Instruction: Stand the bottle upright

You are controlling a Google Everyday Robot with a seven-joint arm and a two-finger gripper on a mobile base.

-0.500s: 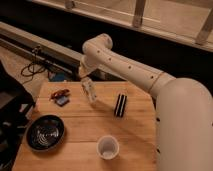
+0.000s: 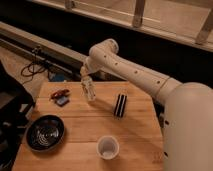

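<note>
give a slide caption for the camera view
Gripper at the top of the clear bottle; wooden table with black block, white cup and dark bowl.

White arm (image 2: pixel 131 71) reaches in from the right. Gripper (image 2: pixel 86 78) sits right at the top of the bottle (image 2: pixel 89 92). Bottle is clear and pale, near upright with a slight tilt, base at the wooden counter (image 2: pixel 80 125); contact unclear. Black ribbed block (image 2: pixel 120 105) right of bottle, apart. Small red item (image 2: pixel 59 93) and blue item (image 2: pixel 62 101) left of bottle. Black bowl (image 2: pixel 45 133) front-left of bottle. White cup (image 2: pixel 108 147) in front of bottle, upright, mouth up.
</note>
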